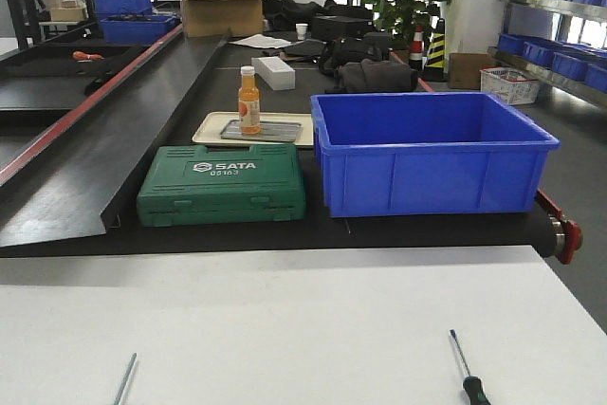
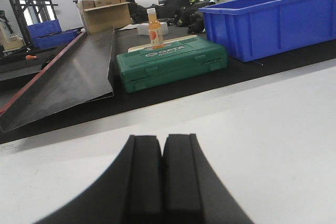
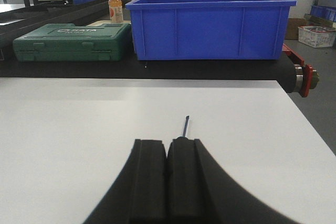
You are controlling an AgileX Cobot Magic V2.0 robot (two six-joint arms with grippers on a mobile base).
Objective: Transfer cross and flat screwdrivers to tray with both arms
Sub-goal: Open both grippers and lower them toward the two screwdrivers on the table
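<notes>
Left gripper (image 2: 161, 139): closed, its two black fingers pressed flat together with nothing between them; it hangs low over bare white desk (image 1: 285, 329).
Right gripper (image 3: 168, 142): closed as well, fingers meeting along a thin seam.
Right screwdriver (image 1: 467, 367): lies on the desk at the near right, thin shaft pointing away and slightly left, black-and-green handle at the near edge of the front view. In the right wrist view its shaft (image 3: 185, 125) shows just beyond the right gripper, with the handle hidden behind the fingers; whether they touch cannot be told.
Left screwdriver (image 1: 124, 379): on the desk at the near left, well apart from the other; only its slim metal shaft is in view, slanting toward the far right.
Black belt (image 1: 237, 234): runs along the far edge of the desk.
Green case (image 1: 221, 185): closed, flat on the belt, left of centre.
Blue bin (image 1: 432, 182): just right of the case, open at the top.
Beige tray (image 1: 211, 128): behind the case.
Orange bottle (image 1: 248, 101): stands upright on the beige tray.
</notes>
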